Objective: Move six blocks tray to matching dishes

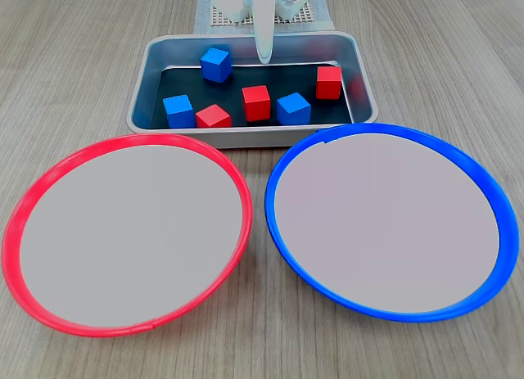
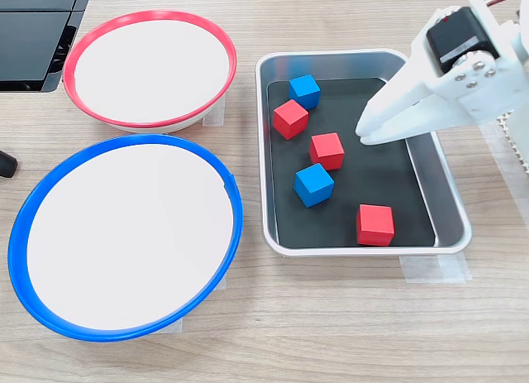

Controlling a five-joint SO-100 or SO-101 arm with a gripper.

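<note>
The grey tray (image 1: 155, 64) (image 2: 446, 201) holds three red and three blue blocks. In a fixed view I see blue blocks (image 1: 215, 64) (image 1: 178, 110) (image 1: 293, 109) and red blocks (image 1: 213, 116) (image 1: 256, 102) (image 1: 328, 82). My white gripper (image 1: 264, 60) (image 2: 364, 135) hangs over the tray's middle with its jaws together and nothing in them, close to the central red block (image 2: 327, 150). It hides one blue block in a fixed view. The red-rimmed dish (image 1: 49, 178) (image 2: 83, 40) and the blue-rimmed dish (image 1: 282, 162) (image 2: 29, 209) carry nothing.
A white perforated mat (image 1: 214, 17) (image 2: 519, 155) lies under the arm's base behind the tray. A black device (image 2: 37, 35) sits beyond the red-rimmed dish, and a small dark object (image 2: 7, 164) lies beside the blue-rimmed one. Tape (image 2: 430, 269) holds the tray down.
</note>
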